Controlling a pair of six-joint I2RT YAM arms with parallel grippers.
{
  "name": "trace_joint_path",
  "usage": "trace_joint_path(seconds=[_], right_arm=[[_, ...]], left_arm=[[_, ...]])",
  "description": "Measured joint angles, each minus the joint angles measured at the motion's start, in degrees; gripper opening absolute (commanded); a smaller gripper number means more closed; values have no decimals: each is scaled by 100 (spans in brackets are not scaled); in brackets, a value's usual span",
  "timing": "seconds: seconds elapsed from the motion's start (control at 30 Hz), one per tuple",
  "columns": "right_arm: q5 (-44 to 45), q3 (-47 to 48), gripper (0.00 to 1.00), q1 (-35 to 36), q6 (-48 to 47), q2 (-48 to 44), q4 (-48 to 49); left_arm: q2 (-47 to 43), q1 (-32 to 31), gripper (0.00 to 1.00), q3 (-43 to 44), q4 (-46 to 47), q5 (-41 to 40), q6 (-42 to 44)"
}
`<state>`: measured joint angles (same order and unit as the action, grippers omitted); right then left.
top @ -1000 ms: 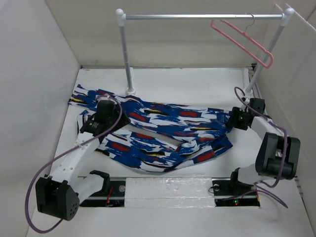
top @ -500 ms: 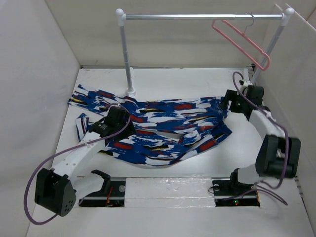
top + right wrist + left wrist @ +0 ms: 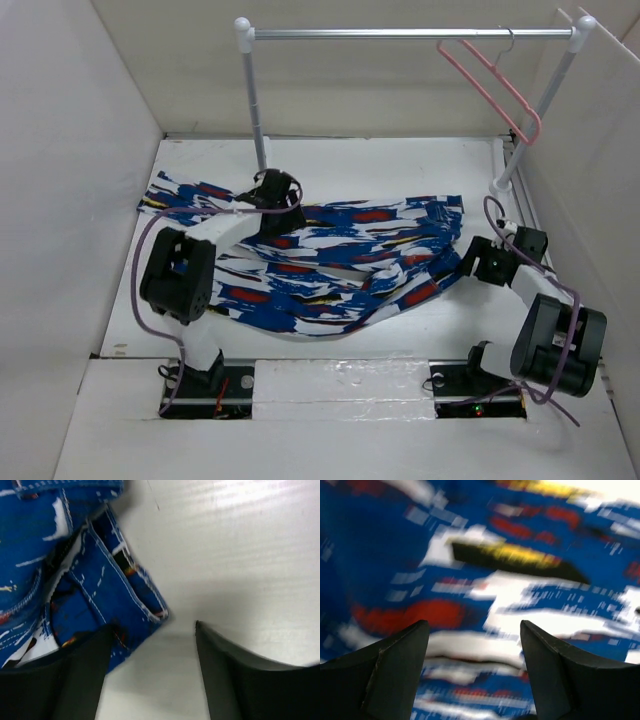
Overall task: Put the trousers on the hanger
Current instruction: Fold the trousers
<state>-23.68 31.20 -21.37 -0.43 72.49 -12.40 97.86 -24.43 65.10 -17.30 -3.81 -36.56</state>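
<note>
Leftmost, noted the trousers (image 3: 330, 255) spread flat across the white table (image 3: 380, 165), legs toward the left, waist end toward the right, cloth rumpled and folded over itself along the near edge. Blue-and-white print with red, black and yellow streaks. Not on the hanger (image 3: 497, 85).

Next over, found the left arm (image 3: 180, 275) bent back over its base and reaching away, with the left gripper (image 3: 272, 190) low over the far edge of the trousers, just beside the foot of the rail's left post (image 3: 258, 110). From the left wrist view: left gripper (image 3: 474, 625) with both dark fingers (image 3: 390, 675) spread wide, nothing pinched between, only blurred print beneath. Cannot tell whether touching the cloth.

Above, toward the back: silver rail (image 3: 400, 33) spanning most of the table's width. Pink hanger hooked on it near the right end, well apart from the trousers and from both grippers.

Far right, found the right gripper (image 3: 468, 262) low at the table, just beside the waist end of the trousers. From the right wrist view: right gripper (image 3: 152, 625) with jaws parted, bare table in most of the gap, a stitched waistband corner (image 3: 142, 597) reaching in next to the left-hand finger (image 3: 65, 680). Nothing clamped.
</note>
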Motion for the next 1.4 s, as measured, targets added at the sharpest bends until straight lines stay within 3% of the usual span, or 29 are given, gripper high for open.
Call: trace_joint_path(seconds=[0.03, 0.07, 0.13, 0.27, 0.47, 0.63, 0.7, 0.73, 0.77, 0.8, 0.87, 1.0, 1.03, 1.07, 1.1, 1.13, 1.17, 1.27, 1.4], right_arm=[[-17, -13, 60, -2, 2, 90, 46], [-74, -48, 31, -2, 96, 175, 271], [-212, -146, 2, 0, 304, 452, 745], [-354, -177, 0, -76, 566, 398, 815], [699, 605, 0, -120, 339, -2192, -1541], [1438, 1423, 0, -122, 251, -3053, -2754], [1775, 1486, 6, -101, 240, -3141, -3357], [1932, 1539, 19, -85, 243, -3178, -3668], [2081, 1633, 53, -66, 251, -3167, -3965], [2229, 1792, 66, -31, 262, -3158, -4245], [2503, 2260, 74, 63, 164, -3163, -4551], [2520, 3246, 76, 415, -140, -3018, -4478], [2481, 3318, 71, 566, -177, -3010, -4389], [2420, 3324, 50, 750, -236, -3003, -4301], [2326, 3283, 38, 931, -299, -2983, -4212], [2170, 3189, 7, 1119, -337, -2966, -4085], [2046, 3064, 0, 1292, -343, -2946, -3971], [1515, 2529, 0, 2100, -496, -2708, -3526], [1204, 2111, 0, 3543, -629, -2017, -3154]], left_arm=[[240, -2, 66, 210, 83, 2, 28], [474, 9, 65, 398, 111, 15, 37], [841, 50, 61, 632, 190, 59, 37], [1102, 227, 59, 706, 273, 94, -11], [1126, 393, 58, 706, 328, 79, -151], [1152, 433, 59, 767, 310, 2, -308], [1167, 455, 59, 835, 262, -59, -358], [1167, 476, 61, 876, 225, -76, -380], [1167, 505, 63, 929, 186, -85, -391], [1161, 542, 65, 994, 160, -92, -407], [1088, 616, 69, 1097, 109, -157, -382], [525, 732, 69, 1130, -144, -573, -229], [291, 765, 69, 1080, -175, -706, -190], [9, 831, 69, 981, -186, -841, -160], [-278, 874, 68, 870, -201, -940, -136], [-831, 1005, 61, 643, -295, -1145, -109], [-931, 1038, 61, 603, -330, -1182, -103], [-1921, 1845, 50, -57, -302, -1200, -120], [-2868, 4046, 45, -1091, -450, -938, -151]])
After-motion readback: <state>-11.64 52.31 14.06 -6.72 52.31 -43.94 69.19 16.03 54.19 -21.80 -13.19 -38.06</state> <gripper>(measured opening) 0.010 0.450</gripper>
